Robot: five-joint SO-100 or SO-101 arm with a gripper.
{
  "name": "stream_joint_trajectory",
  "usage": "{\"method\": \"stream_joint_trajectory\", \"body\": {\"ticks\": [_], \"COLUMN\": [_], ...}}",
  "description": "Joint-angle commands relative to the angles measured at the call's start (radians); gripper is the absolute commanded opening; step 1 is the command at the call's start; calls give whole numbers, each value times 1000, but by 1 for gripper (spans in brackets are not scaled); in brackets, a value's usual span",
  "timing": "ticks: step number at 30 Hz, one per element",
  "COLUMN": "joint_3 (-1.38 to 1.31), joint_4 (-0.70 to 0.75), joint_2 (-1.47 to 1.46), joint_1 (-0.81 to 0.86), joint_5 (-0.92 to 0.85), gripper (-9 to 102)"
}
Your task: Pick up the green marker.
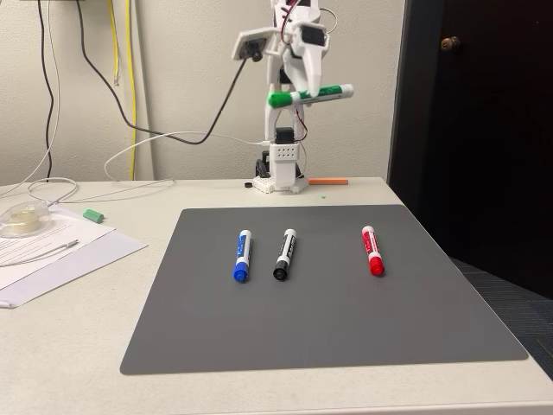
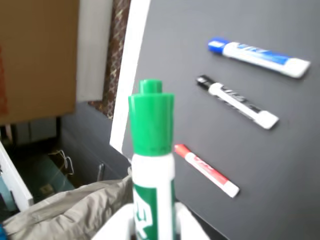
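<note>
Jaws clamped on the green marker (image 1: pixel 309 94), which the gripper (image 1: pixel 304 97) holds high above the table (image 1: pixel 69 320)

Below the jaws in the fixed view, three markers lie on the grey mat (image 1: pixel 320 320): blue marker (image 1: pixel 243 254) left of them, black marker (image 1: pixel 285 253) nearly under them, red marker (image 1: pixel 372 250) right

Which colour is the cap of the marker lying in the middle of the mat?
Black; the black marker shows best in the fixed view.
</note>
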Motion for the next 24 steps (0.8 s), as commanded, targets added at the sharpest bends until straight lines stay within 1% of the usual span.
{"method": "stream_joint_trajectory", "body": {"ticks": [1, 3, 5, 7, 13, 15, 21, 24], "joint_3": [219, 407, 660, 854, 1241, 1279, 1293, 1342], "joint_4": [-54, -150, -314, -453, -825, -879, -940, -996], "joint_2": [216, 342, 508, 618, 819, 818, 792, 802], "joint_1": [12, 38, 78, 114, 152, 153, 198, 218], "joint_5": [60, 63, 54, 32, -43, -49, -71, -81], "gripper": [4, 4, 4, 4, 4, 4, 4, 4]}}
